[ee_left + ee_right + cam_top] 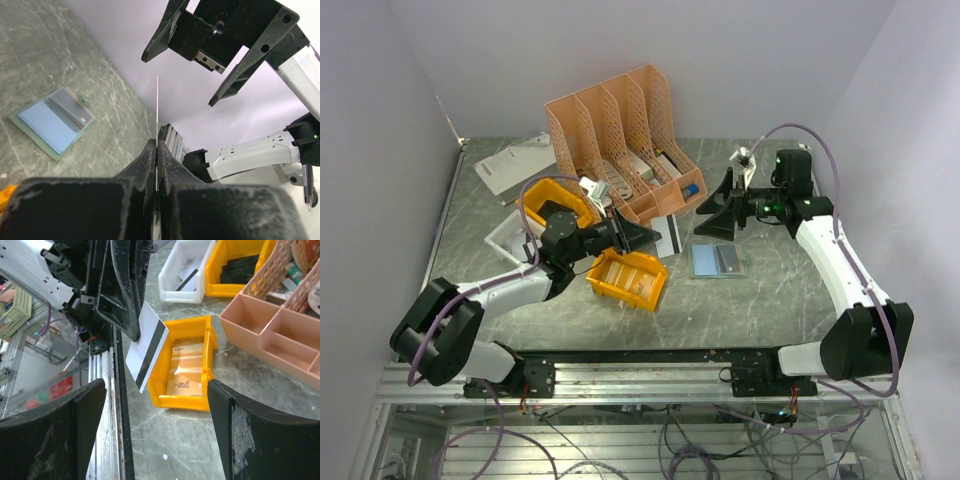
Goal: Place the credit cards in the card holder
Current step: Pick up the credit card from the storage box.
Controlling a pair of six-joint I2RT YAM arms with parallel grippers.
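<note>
Credit card (147,352) clamped in left gripper (156,150); right gripper (178,80) wide open.

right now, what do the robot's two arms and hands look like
Both arms match: the left arm and right arm have white shells between chunky black joints, with a thin purple cable looping along each. The left hand and right hand are matte black, each with two wedge-shaped fingers, scuffed with pale marks.
</note>
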